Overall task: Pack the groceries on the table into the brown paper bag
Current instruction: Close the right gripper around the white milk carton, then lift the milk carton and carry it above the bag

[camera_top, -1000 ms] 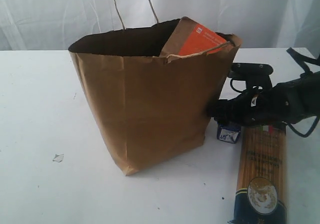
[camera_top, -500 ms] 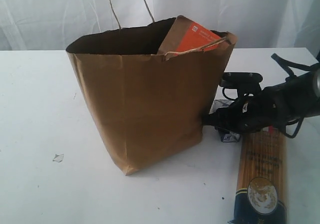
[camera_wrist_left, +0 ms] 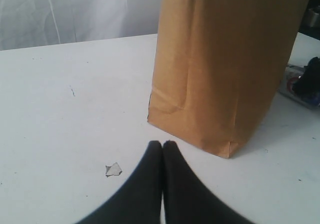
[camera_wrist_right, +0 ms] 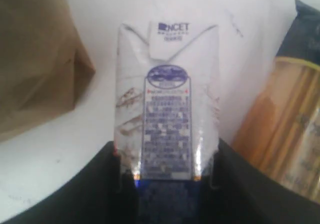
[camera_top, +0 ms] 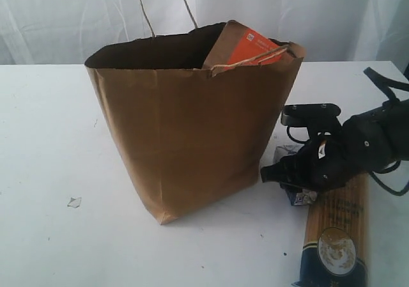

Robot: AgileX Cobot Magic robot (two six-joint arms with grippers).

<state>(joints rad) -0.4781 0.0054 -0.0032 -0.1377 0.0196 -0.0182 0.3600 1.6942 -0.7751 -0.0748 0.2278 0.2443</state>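
Observation:
The brown paper bag (camera_top: 192, 127) stands upright and open on the white table (camera_top: 45, 140), with the brown pouch with the orange label (camera_top: 252, 47) sticking out of its top. Just right of the bag's base, my right gripper (camera_top: 291, 175) is shut on the small blue-white carton (camera_wrist_right: 167, 109), its fingers pressed against the carton's two sides. The long spaghetti pack (camera_top: 335, 236) lies flat beside it. My left gripper (camera_wrist_left: 162, 144) is shut and empty, high over the table in front of the bag (camera_wrist_left: 225, 59). The exterior view does not show it.
A small torn paper scrap (camera_top: 75, 202) lies on the table left of the bag, well away from the left fingertips (camera_wrist_left: 154, 146). The bag's cord handle (camera_top: 166, 6) rises above its rim. White curtain hangs behind the table. The spaghetti pack (camera_wrist_right: 285, 134) lies close to the held carton.
My right gripper has closed onto the carton and shifted slightly down in the exterior view. The bag was nudged a little to the left. The left gripper stays shut.

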